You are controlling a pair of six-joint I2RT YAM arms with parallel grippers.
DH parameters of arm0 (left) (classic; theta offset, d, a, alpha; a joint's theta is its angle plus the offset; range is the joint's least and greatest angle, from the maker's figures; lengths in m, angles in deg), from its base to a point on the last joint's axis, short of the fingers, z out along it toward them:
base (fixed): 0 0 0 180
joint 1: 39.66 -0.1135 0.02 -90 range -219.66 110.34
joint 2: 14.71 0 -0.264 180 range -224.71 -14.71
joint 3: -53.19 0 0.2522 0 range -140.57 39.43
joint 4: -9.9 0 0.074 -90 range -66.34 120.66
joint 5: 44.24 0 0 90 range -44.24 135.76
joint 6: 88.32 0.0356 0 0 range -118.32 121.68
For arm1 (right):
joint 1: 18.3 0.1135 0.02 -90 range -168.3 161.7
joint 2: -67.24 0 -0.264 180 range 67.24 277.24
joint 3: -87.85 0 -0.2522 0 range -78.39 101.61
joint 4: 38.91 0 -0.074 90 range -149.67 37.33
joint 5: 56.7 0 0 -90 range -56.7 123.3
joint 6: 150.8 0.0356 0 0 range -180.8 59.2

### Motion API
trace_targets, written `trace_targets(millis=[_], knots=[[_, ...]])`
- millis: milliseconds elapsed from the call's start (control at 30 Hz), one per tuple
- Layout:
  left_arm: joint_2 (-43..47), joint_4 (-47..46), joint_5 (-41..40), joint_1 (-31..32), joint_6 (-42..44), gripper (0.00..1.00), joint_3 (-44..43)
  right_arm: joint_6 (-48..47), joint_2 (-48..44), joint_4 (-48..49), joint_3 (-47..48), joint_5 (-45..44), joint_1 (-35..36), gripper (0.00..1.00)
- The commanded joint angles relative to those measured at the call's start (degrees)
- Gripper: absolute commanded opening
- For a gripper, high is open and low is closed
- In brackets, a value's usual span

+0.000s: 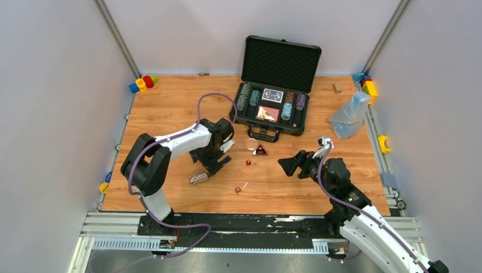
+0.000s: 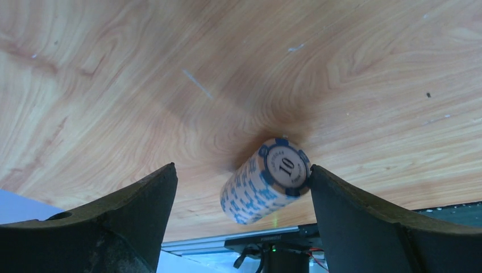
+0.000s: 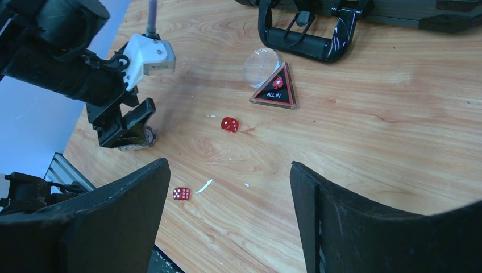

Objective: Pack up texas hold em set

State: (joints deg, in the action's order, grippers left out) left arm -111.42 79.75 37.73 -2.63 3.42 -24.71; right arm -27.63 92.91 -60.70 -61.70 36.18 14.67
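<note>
The black case (image 1: 280, 62) stands open at the back of the table, with chip rolls and card decks in its foam. One blue-and-white striped chip roll (image 2: 264, 182) lies on the wood, also seen from above (image 1: 199, 178). My left gripper (image 2: 241, 170) is open around it; the roll's end touches the right finger, the left finger is apart. My right gripper (image 3: 228, 165) hangs open and empty over the table (image 1: 287, 165). Before it lie two red dice (image 3: 229, 124) (image 3: 181, 193) and the triangular button (image 3: 275, 88).
A clear round disc (image 3: 262, 65) lies by the button, just before the case handle (image 3: 310, 34). A clear plastic bag (image 1: 349, 115) sits at the right. Toy blocks lie in the back left corner (image 1: 143, 83) and back right corner (image 1: 368, 85).
</note>
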Motion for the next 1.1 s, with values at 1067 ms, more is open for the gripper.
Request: trace_targets(millis=[1067], knots=[[0.13, 10.99, 3.35, 2.24, 15.62, 0.92, -3.63, 1.10, 0.95, 0.29, -0.96, -2.35, 0.23, 0.78]])
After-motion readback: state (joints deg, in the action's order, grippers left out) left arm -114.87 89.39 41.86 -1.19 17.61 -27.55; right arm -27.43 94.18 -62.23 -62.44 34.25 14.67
